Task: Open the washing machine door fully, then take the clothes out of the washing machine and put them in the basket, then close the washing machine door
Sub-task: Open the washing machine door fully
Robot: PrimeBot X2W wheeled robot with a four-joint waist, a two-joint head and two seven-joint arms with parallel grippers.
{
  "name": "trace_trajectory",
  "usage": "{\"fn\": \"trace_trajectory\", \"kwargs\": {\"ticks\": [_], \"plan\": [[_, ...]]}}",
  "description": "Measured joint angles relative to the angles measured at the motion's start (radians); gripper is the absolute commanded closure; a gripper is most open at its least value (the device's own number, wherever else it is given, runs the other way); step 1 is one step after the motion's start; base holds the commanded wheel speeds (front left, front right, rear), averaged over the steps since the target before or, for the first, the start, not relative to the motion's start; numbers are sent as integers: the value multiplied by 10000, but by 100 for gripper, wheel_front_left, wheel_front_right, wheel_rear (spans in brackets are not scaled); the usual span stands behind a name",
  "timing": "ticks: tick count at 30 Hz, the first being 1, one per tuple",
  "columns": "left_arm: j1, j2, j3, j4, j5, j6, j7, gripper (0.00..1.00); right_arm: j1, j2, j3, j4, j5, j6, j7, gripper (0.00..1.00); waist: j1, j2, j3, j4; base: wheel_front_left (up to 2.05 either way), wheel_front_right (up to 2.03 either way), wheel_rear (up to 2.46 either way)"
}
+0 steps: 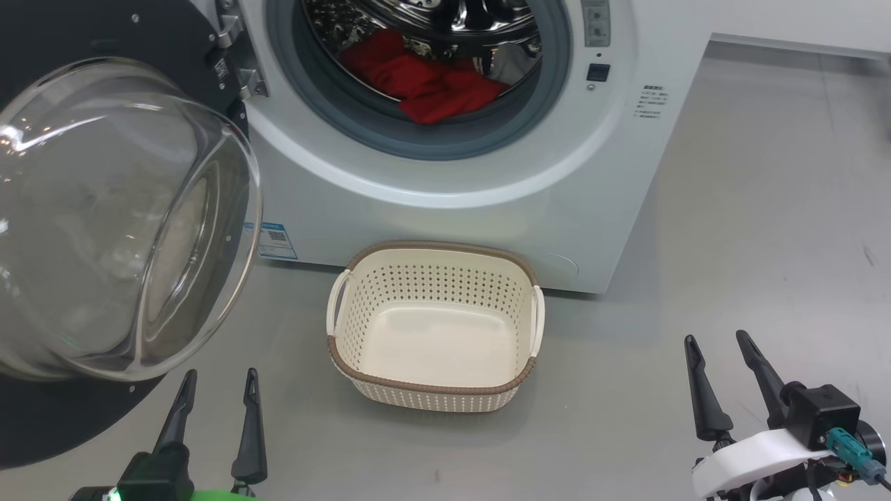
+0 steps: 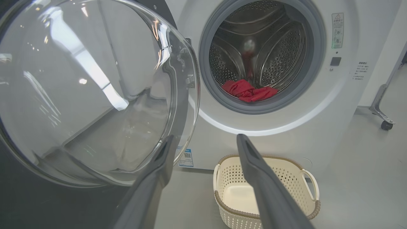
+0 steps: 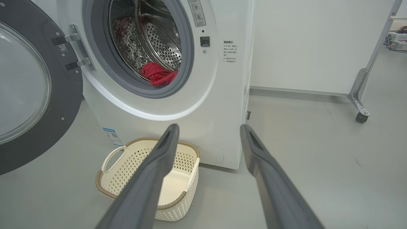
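Smooth grey floor (image 3: 318, 159), white wall (image 3: 311, 41), castored metal leg (image 3: 358, 106)

The smooth pale grey floor (image 1: 752, 229) carries the big white front-loading washing machine (image 1: 452, 223), which stands square on it. Just in front of the machine's base sits the small cream perforated plastic basket (image 1: 438, 245) with a brown woven-look rim, upright. Off to the machine's right, a grey metal frame leg (image 3: 359, 92) rests on a small dark caster (image 3: 361, 117). Faint dark scuffs (image 1: 866, 254) mark the bare floor.

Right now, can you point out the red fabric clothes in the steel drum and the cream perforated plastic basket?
red fabric clothes (image 1: 431, 87), head view, middle of the pile.
cream perforated plastic basket (image 1: 431, 285), head view, perforated far wall.
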Motion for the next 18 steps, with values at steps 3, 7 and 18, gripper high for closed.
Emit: {"fn": "trace_trajectory", "kwargs": {"ticks": [3, 7, 18], "plan": [[3, 0, 6, 8, 27, 12, 56, 0, -1, 38, 36, 35, -46, 0, 0, 0, 0, 0, -39, -303, 0, 0, 0], [79, 2, 40, 36, 203, 56, 178, 0, -14, 107, 111, 42, -77, 8, 0, 0, 0, 0, -94, -736, 0, 0, 0], [188, 6, 142, 50, 504, 128, 393, 0, -96, 144, 159, 54, -144, 13, 0, 0, 0, 0, -229, -2099, 0, 0, 0]]}}
